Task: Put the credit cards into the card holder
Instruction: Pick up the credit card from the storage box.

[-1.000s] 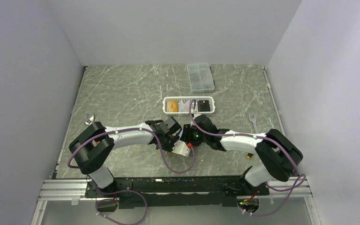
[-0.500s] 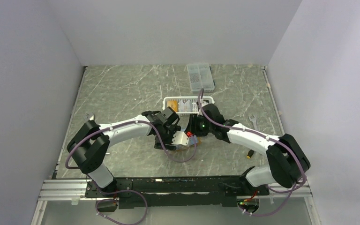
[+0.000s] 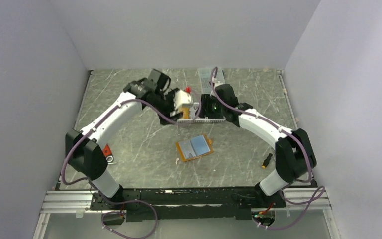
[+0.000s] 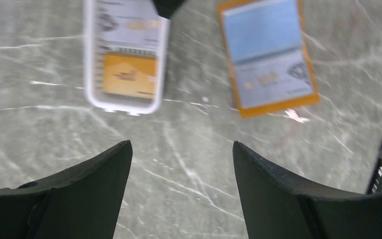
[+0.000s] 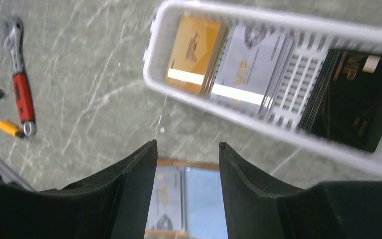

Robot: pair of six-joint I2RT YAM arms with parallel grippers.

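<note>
The small orange folding card holder [image 3: 195, 147] lies open and flat on the grey marble table [image 3: 112, 90], near the middle, in front of both arms. It is light blue inside. One half of it shows a pale card with writing [image 4: 273, 82].

Farther back on the table is a white plastic basket [image 5: 238, 117] with slots in its sides. It sits well apart from the card holder. Three cards are in it, in a row. An orange-gold card [image 5: 196, 47] is at one end, a pale card [image 5: 251, 64] is in the middle, and a black card [image 5: 358, 94] is at the other end.

Both arms reach out over the basket. The left gripper [image 4: 181, 147] hangs above the bare table, with the basket and the card holder both ahead of it. Its two black fingers [image 4: 89, 189] are spread wide, and nothing is between them.

The right gripper [image 5: 186, 145] hangs above the table between the basket and the card holder. Its fingers [image 5: 129, 189] have a smaller gap, and nothing is between them either. It touches no card.

A clear box [image 3: 220, 77] with little parts inside sits at the back of the table, just behind the basket. A red-handled wrench [image 5: 22, 97] lies near the left edge of the table, far from the cards.
</note>
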